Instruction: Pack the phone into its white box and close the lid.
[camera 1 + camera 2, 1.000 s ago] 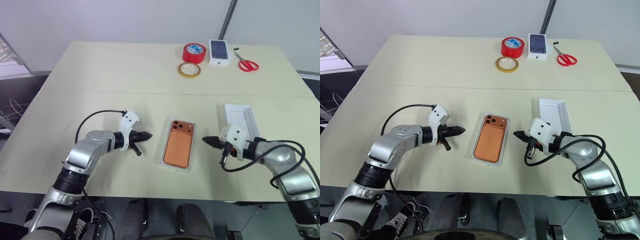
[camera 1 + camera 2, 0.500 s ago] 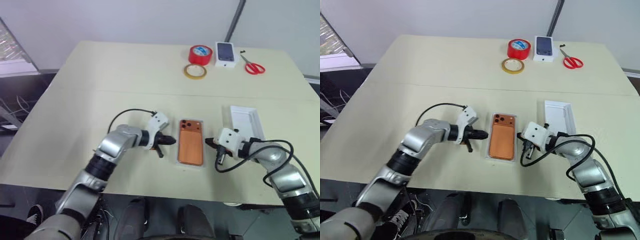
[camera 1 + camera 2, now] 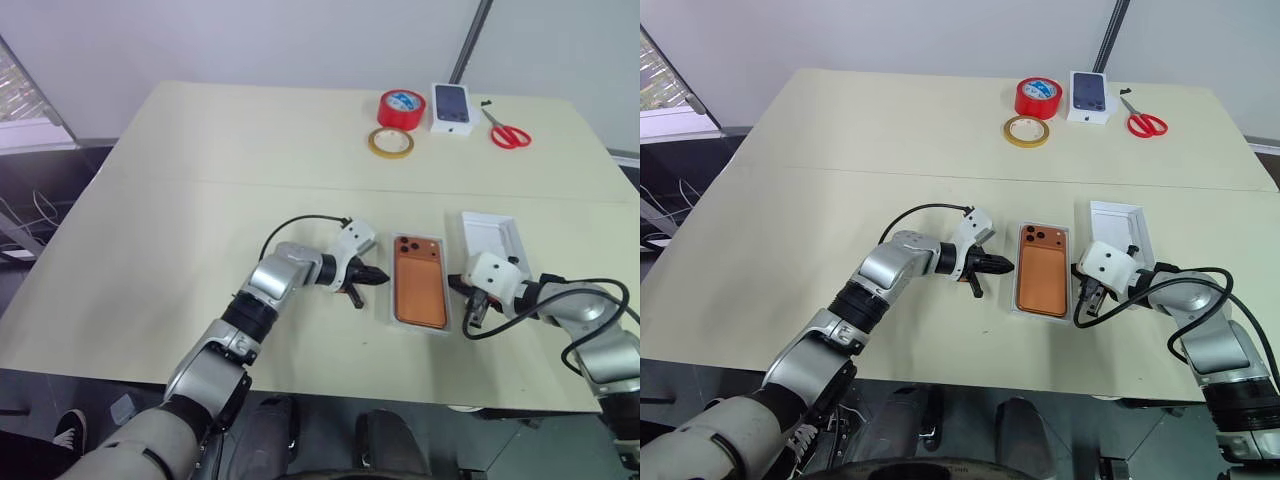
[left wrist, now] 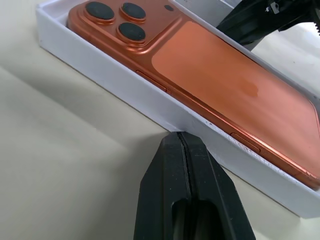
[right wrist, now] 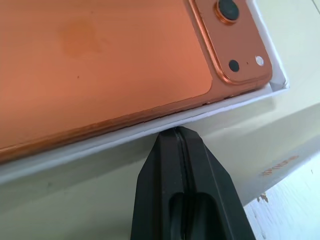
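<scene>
Orange phone (image 3: 419, 282) lies in the white box (image 4: 150, 107), wedged between both shut grippers: left gripper (image 3: 378, 278) and right gripper (image 3: 456, 288) each press a long wall. Uneven pushing could skew the box against the lid (image 3: 489, 235) just beyond the right gripper.

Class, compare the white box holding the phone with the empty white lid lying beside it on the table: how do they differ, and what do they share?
The white box holds the orange phone; the lid holds nothing. The white box has a shut gripper tip at each long side, the left gripper and the right gripper; the lid lies apart, further toward the robot's right. Both are shallow white rectangular trays lying flat, open side up, on the table.
</scene>
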Robot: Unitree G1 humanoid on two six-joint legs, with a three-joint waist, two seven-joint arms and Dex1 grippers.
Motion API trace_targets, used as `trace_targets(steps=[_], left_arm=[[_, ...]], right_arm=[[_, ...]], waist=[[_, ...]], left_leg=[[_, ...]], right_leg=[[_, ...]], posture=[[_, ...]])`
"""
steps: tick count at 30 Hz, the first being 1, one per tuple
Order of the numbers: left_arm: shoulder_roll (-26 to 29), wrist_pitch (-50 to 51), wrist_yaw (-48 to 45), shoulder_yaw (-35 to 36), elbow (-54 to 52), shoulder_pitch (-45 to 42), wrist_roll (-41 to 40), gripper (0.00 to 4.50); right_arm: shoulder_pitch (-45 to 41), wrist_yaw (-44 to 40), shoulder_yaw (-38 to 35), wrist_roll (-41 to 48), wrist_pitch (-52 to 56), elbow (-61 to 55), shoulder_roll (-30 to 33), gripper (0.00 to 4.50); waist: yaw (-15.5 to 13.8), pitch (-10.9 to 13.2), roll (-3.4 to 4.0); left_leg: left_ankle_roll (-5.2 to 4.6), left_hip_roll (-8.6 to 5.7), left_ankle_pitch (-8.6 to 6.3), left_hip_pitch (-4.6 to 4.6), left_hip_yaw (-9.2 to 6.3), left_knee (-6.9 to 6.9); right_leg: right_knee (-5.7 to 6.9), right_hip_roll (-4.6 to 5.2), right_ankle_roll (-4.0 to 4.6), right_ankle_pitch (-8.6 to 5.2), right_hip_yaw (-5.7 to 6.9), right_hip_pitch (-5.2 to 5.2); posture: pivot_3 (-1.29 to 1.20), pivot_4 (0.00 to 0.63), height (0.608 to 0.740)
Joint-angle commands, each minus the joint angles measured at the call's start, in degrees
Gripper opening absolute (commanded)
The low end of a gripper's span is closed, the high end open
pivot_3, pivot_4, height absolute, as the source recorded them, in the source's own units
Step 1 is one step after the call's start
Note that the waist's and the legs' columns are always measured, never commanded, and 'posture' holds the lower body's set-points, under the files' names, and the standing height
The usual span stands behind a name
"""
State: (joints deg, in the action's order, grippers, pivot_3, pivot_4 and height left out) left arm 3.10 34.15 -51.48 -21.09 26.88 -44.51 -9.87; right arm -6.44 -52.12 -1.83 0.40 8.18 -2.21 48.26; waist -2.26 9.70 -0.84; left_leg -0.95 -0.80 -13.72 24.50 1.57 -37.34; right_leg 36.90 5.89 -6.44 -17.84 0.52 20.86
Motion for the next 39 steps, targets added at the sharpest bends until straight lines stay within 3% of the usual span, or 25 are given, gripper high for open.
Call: trace_targets(steps=[1,14,18,21,23,26,28,32,35,39], left_arm=[[-1.54,-0.39,-1.02,-2.07,-1.37,0.94,0.67,0.01],[3.29,1.92,1.27,2.26,-10.44,4.43,-0.25,0.01],[5.51,2.57,1.99,4.13,-14.11,6.05,-1.11,0.01],[7.57,2.59,1.24,4.19,-16.8,7.68,-1.56,0.0],[8.38,2.68,1.2,5.06,-17.93,8.49,-2.47,0.0],[10.1,0.47,-0.24,6.77,-19.98,9.64,-3.87,0.82],[11.39,-1.24,-1.22,8.08,-21.62,10.14,-4.8,1.89],[15.77,-7.38,-3.34,10.81,-24.83,11.53,-5.21,3.87],[18.06,-12.93,-5.39,11.74,-24.95,12.33,-5.33,3.87],[20.74,-24.12,-7.5,12.73,-23.8,13.6,-3.77,3.87]], right_arm=[[-0.48,-0.57,0.44,1.49,-2.56,-3.2,-0.73,0.0],[1.96,-1.98,-3.16,1.81,-5.62,-0.82,2.41,0.0],[2.53,-3.74,-5.31,6.12,-1.03,-2.46,2.5,0.0],[3.53,-4.37,-6.18,6.44,-1.01,-2.63,3.57,0.83],[3.86,-5.09,-7.46,8.65,1.48,-3.02,4.0,1.83],[3.95,-4.53,-9.41,9.47,2.05,-4.26,4.47,3.35],[3.61,-4.09,-11.17,10.11,2.62,-4.92,4.88,4.47],[2.12,-2.69,-13.69,10.05,3.89,-6.11,6.68,4.5],[-0.46,-0.39,-12.85,9.7,7.96,-6.25,6.33,4.5],[-5.53,5.71,-10.34,10.2,23.04,-7.18,3.6,4.5]], waist=[[0.02,0.0,0.0],[0.2,0.03,0.04],[0.3,0.05,0.06],[0.29,0.05,0.07],[0.18,0.05,0.07],[0.14,0.06,0.09],[0.19,0.07,0.11],[0.41,0.08,0.14],[0.66,0.08,0.17],[1.16,0.09,0.16]], left_leg=[[0.0,0.0,0.0,0.0,0.0,0.0],[0.04,0.07,0.02,0.01,0.0,0.09],[0.05,0.1,0.03,0.01,0.0,0.09],[0.07,0.12,0.04,0.01,0.0,0.11],[0.07,0.12,0.04,0.01,0.0,0.11],[0.07,0.12,0.04,0.01,0.0,0.1],[0.08,0.12,0.04,0.01,0.0,0.1],[0.11,0.14,0.05,0.01,0.0,0.15],[0.13,0.14,0.06,0.01,0.01,0.18],[0.14,0.15,0.07,0.03,0.01,0.17]], right_leg=[[0.0,0.0,0.0,0.0,0.0,0.0],[0.05,-0.07,-0.04,0.01,0.0,0.11],[0.07,-0.07,-0.03,0.01,-0.01,0.12],[0.07,-0.09,-0.04,0.01,-0.01,0.14],[0.07,-0.09,-0.04,0.01,-0.01,0.13],[0.07,-0.07,-0.03,0.01,-0.01,0.13],[0.07,-0.07,-0.03,0.01,-0.02,0.14],[0.07,-0.07,-0.02,0.0,-0.02,0.17],[0.07,-0.08,-0.02,0.0,-0.02,0.18],[0.07,-0.06,0.0,0.0,-0.02,0.21]], posture=[[0.0,0.15,0.728],[0.0,0.15,0.728],[0.0,0.15,0.728],[0.0,0.15,0.728],[0.0,0.15,0.728],[0.0,0.15,0.728],[0.0,0.15,0.728],[0.0,0.15,0.728],[0.0,0.15,0.728],[0.0,0.15,0.728]])
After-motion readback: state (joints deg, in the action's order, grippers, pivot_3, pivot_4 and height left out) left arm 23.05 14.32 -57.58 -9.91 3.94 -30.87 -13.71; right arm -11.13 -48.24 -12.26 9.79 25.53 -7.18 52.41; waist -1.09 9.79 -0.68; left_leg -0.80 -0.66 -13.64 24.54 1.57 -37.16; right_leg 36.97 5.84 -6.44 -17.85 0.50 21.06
